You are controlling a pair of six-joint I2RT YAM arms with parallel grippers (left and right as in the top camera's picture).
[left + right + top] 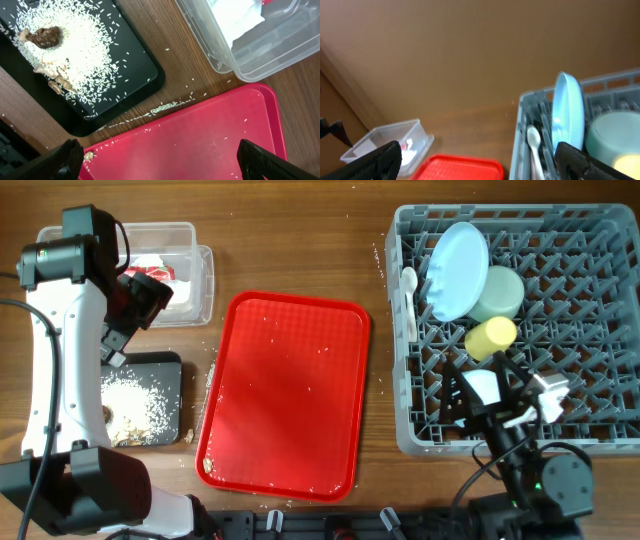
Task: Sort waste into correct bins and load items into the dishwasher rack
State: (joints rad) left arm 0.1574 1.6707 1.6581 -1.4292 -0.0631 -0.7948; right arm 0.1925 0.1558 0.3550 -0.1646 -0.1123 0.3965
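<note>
The grey dishwasher rack (pixel 590 330) at the right holds an upright light blue plate (pixel 458 270), a pale green bowl (pixel 500 292), a yellow cup (pixel 490 337) and a white spoon (pixel 409 280). The clear tub (pixel 195 275) at the far left contains white napkins and a red wrapper (pixel 152 275). In the black tray (pixel 135 70) lie brown food scraps (pixel 45 37) amid white grains. My left gripper (pixel 165 165) hangs open and empty to the left of the red tray. Over the rack's near edge, my right gripper (pixel 480 165) is open and empty.
The flat red serving tray (pixel 285 395) lies in the middle with scattered white grains and a small scrap (pixel 89 155) at its near left corner. Loose grains dot the wood between the trays. The left arm (pixel 60 360) stands over the black tray's left side.
</note>
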